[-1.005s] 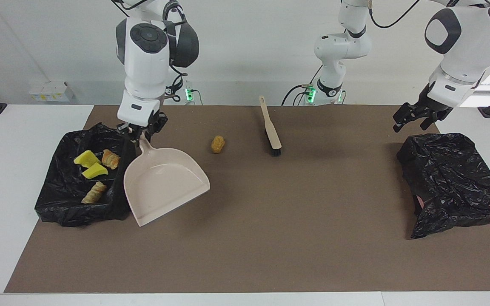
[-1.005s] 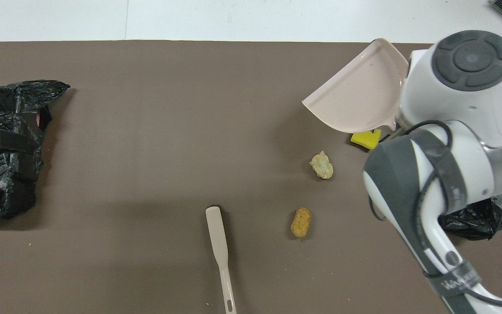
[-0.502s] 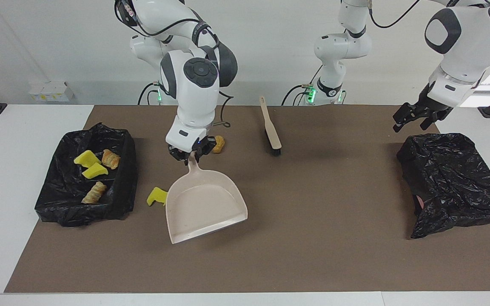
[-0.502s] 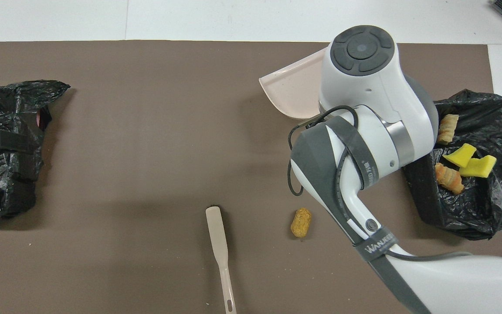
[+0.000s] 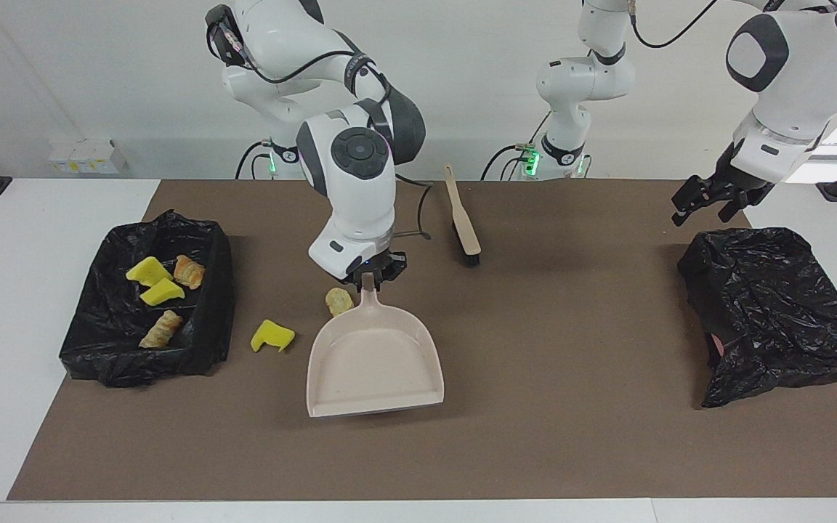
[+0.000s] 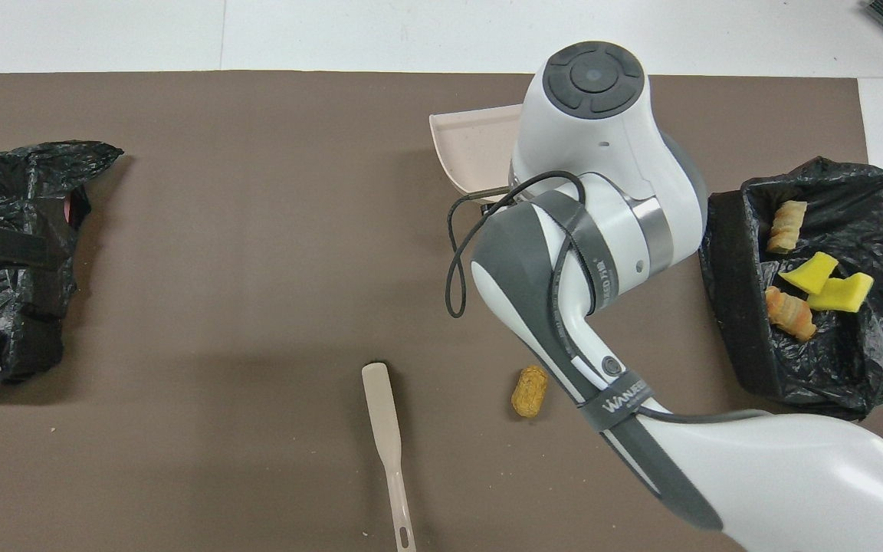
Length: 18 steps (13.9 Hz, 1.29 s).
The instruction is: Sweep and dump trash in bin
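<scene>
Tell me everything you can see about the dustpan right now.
The dustpan is pale beige, plastic by the look of it, a wide flat scoop with raised side walls and a short handle. It looks empty. The right gripper is shut on its handle, its open lip facing away from the robots, mid-mat. A tan scrap lies beside the handle; the overhead view mostly hides the pan under the arm.

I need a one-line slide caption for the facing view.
Right gripper holds the dustpan beside two loose scraps; four scraps lie in the bin.
</scene>
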Available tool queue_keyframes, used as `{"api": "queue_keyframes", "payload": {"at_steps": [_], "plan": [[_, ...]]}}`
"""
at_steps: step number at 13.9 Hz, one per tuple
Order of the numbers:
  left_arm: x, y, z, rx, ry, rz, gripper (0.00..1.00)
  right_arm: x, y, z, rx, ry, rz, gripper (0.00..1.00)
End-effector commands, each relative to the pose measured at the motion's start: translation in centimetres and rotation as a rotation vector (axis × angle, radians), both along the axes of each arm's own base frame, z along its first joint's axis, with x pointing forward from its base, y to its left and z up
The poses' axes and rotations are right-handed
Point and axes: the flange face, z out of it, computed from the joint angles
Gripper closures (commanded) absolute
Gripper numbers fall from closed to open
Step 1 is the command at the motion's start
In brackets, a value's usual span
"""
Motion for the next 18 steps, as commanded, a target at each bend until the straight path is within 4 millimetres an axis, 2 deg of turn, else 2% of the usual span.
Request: {"api": "queue_keyframes", "payload": {"at_steps": [1, 3, 5, 8, 11, 14, 16, 18], "plan": [[-0.2, -0.4, 0.8, 0.019, -0.005, -0.016, 0.00, 0.7, 1.2, -0.2, 0.072, -0.005, -0.044, 1.00], [0.1, -0.9, -0.9, 0.020, -0.006, -0.023, 0.00, 0.8, 1.8, -1.2, 0.076, -0.006, -0.041, 1.00], [0.7, -2.0, -3.1, 0.021, -0.033, -0.042, 0.00, 0.8, 1.9, -1.3, 0.077, -0.003, -0.041, 1.00], [1.6, -2.2, -6.9, 0.022, -0.041, -0.046, 0.00, 0.8, 1.9, -1.4, 0.077, -0.003, -0.040, 1.00], [1.5, -7.1, -9.6, 0.021, -0.029, -0.098, 0.00, 0.8, 2.0, -1.4, 0.079, -0.006, -0.040, 1.00], [-1.0, -11.8, -12.5, 0.021, 0.020, -0.073, 0.00, 0.8, 2.0, -1.7, 0.079, -0.004, -0.041, 1.00], [-4.1, -15.6, -13.4, 0.021, 0.025, -0.068, 0.00, 0.8, 2.6, -2.3, 0.089, -0.020, -0.085, 1.00], [-7.6, -18.5, -14.2, 0.026, 0.046, -0.063, 0.00, 0.4, 3.9, -2.8, 0.099, -0.027, -0.117, 1.00]]}}
